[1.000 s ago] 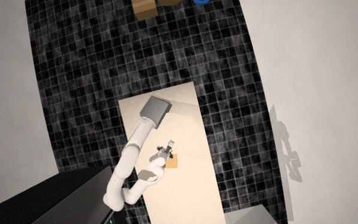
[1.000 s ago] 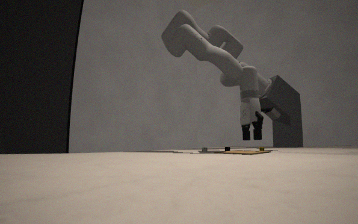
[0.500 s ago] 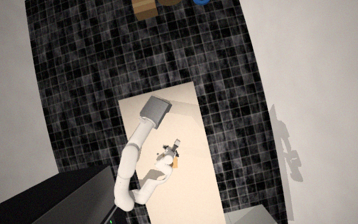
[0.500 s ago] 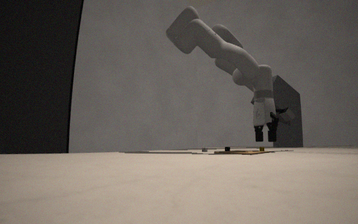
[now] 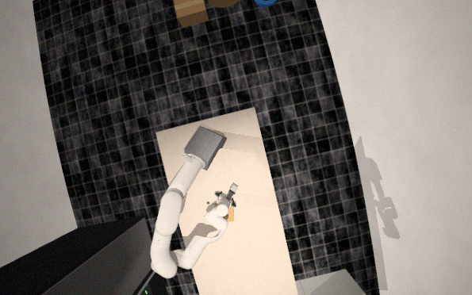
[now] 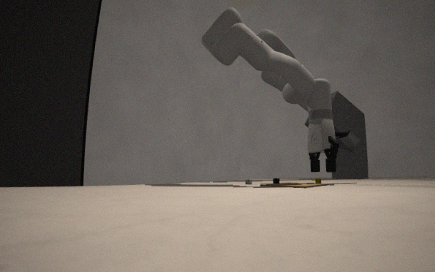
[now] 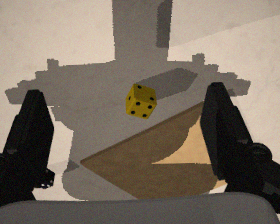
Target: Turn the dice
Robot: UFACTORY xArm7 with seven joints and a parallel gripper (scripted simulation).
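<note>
My gripper (image 7: 125,105) is open and empty, pointing straight down a little above the table. In the wrist view a yellow die (image 7: 141,102) lies between the two black fingers, in the arm's shadow, apparently on the bare table just past the edge of the tan mat (image 7: 153,163). In the low side view the gripper (image 6: 321,166) hangs just above the yellow die (image 6: 318,180) at the right end of the mat (image 6: 297,185). A black die (image 6: 275,180) and a grey die (image 6: 248,181) lie further left; the grey one looks off the mat. From above, the arm hides the yellow die; a bit of the mat (image 5: 231,214) shows.
The arm's grey base box (image 5: 205,146) stands at the far end of the table, also seen in the side view (image 6: 349,139). A dark cabinet (image 5: 73,258) sits beside the table. Brown boxes (image 5: 189,12) lie far off on the tiled floor.
</note>
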